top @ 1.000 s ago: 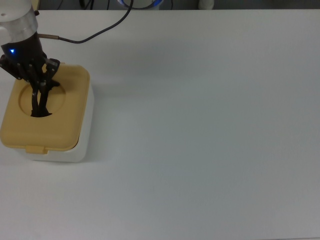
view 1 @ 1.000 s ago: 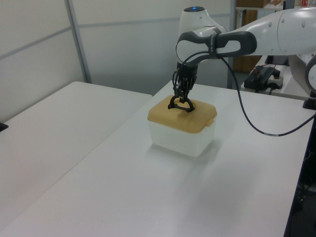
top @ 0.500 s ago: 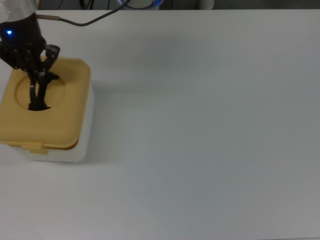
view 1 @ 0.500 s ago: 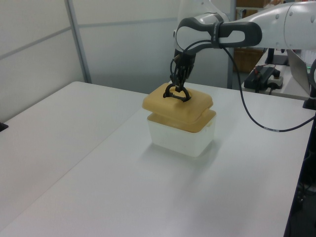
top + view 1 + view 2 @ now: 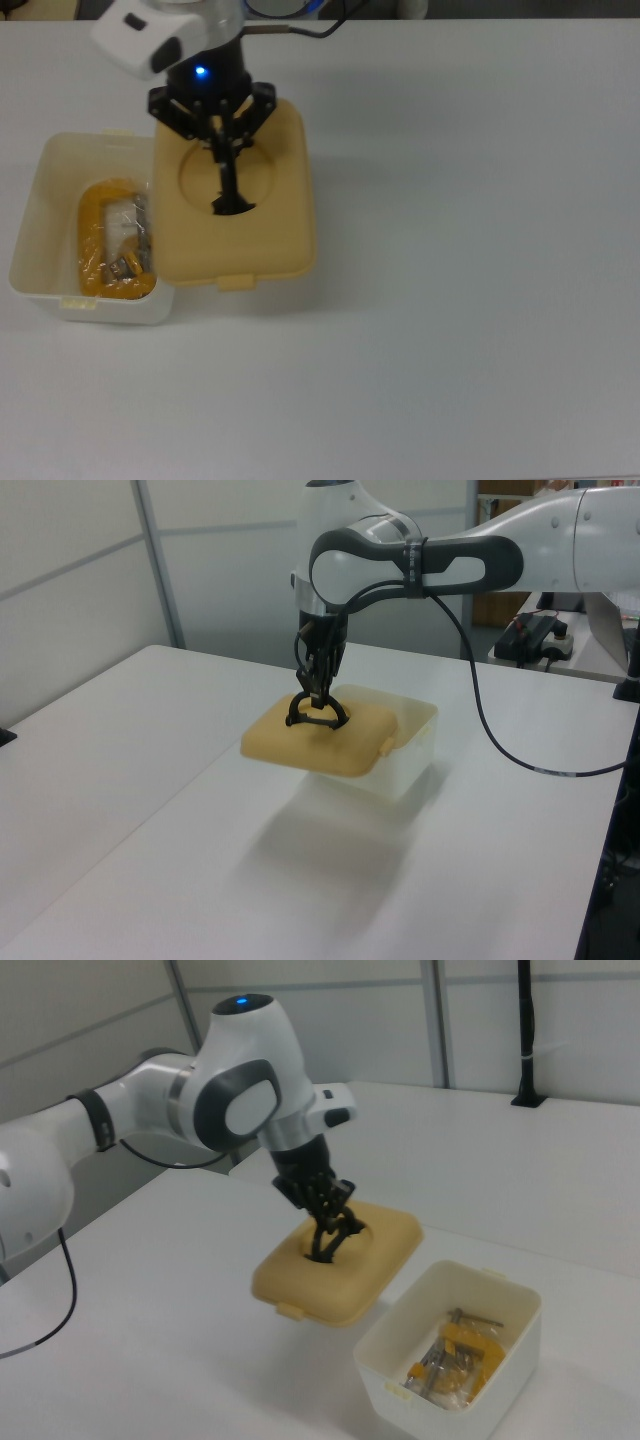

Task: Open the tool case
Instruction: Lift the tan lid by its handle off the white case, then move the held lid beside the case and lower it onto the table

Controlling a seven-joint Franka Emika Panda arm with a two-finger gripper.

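Note:
The tool case stands open: its cream-white tub (image 5: 40, 180) (image 5: 415, 755) (image 5: 500, 1355) rests on the table, with yellow and metal tools (image 5: 115, 245) (image 5: 450, 1355) showing inside. Its tan-yellow lid (image 5: 270, 225) (image 5: 280, 745) (image 5: 370, 1270) hangs in the air off the tub, shifted to the top view's right and partly overlapping the tub's edge. My gripper (image 5: 228, 190) (image 5: 316, 695) (image 5: 330, 1232) is shut on the lid's black handle (image 5: 230, 203) (image 5: 318, 716) (image 5: 327, 1247) above the round recess (image 5: 195, 175).
A black cable (image 5: 490, 720) (image 5: 300, 28) trails from the arm across the white table (image 5: 470, 250). A second white table (image 5: 110, 730) lies on the left view's left. A black post (image 5: 525, 1030) stands at the back of the right view.
The lid has come fully off the tub and moved to the top view's right with my gripper, uncovering the tools inside. The tub has stayed on the table.

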